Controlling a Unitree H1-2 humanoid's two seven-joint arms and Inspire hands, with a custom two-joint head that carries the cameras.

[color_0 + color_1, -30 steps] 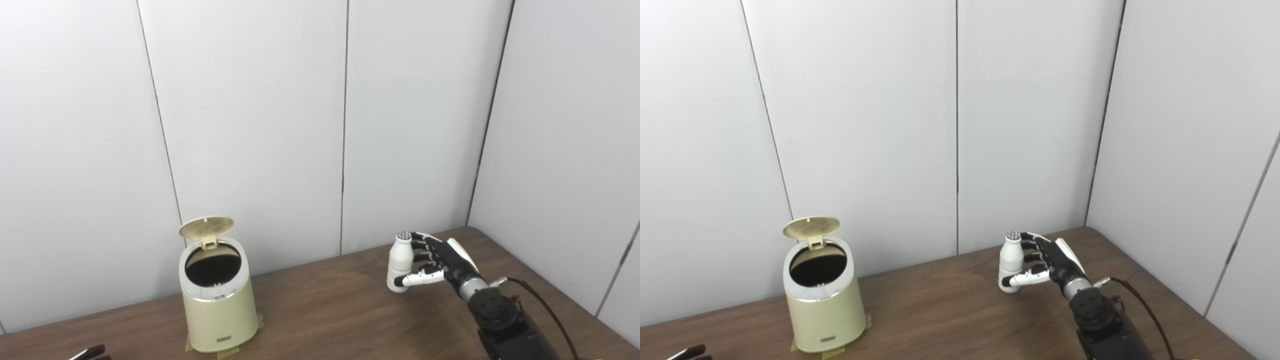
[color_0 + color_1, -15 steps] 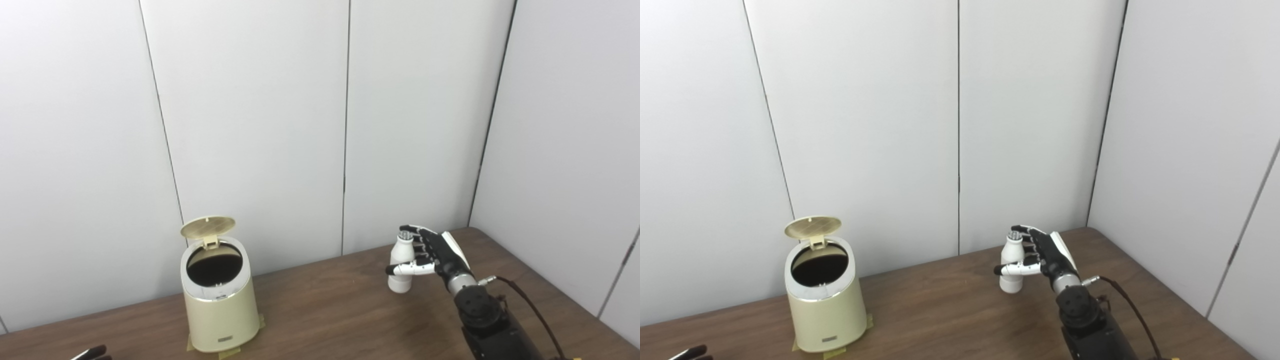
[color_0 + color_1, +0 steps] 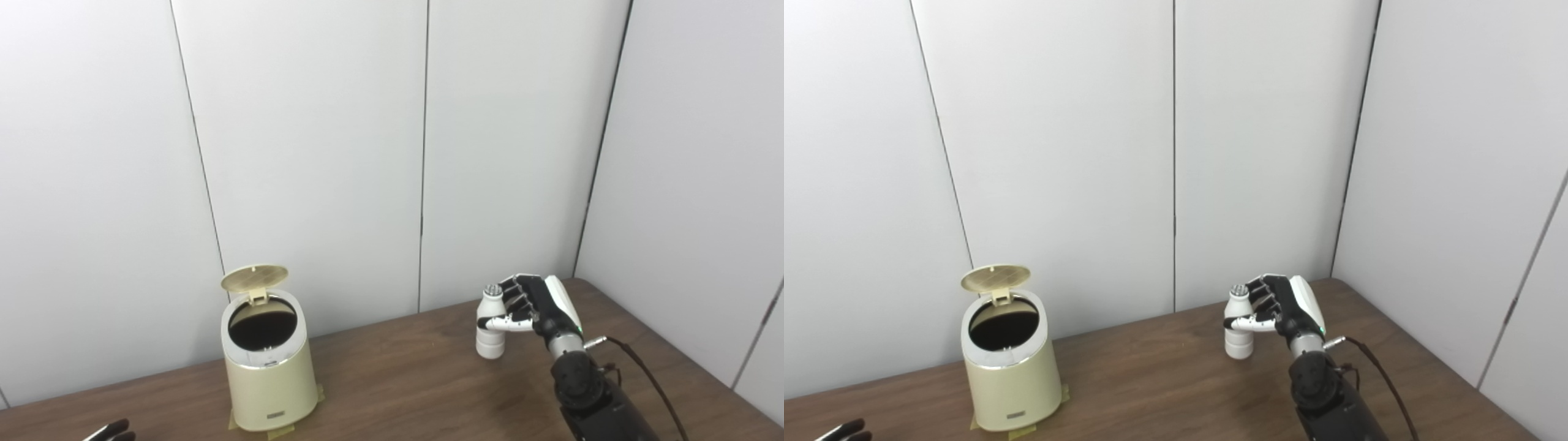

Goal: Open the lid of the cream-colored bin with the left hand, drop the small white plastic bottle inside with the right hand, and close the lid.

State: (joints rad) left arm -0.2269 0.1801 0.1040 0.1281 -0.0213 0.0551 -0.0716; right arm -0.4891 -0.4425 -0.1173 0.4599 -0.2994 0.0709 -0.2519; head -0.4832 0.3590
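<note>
The cream-colored bin (image 3: 269, 373) stands at the left of the table with its round lid (image 3: 253, 277) tipped up and back, so the dark inside shows. The small white plastic bottle (image 3: 490, 334) stands upright on the table, right of the middle. My right hand (image 3: 533, 303) is wrapped around its upper half, the thumb across the front and the fingers (image 3: 1262, 293) curled behind the neck. Only dark fingertips of my left hand (image 3: 111, 431) show at the bottom-left edge, well away from the bin.
The brown wooden table (image 3: 398, 386) ends near white wall panels behind and to the right. Tape patches (image 3: 318, 395) lie at the foot of the bin. A black cable (image 3: 649, 380) trails from my right forearm.
My right hand has turned more upright and its thumb has slid from the bottle's base to its middle. The bottle has gone from slightly tilted to upright. The bin and lid are unchanged.
</note>
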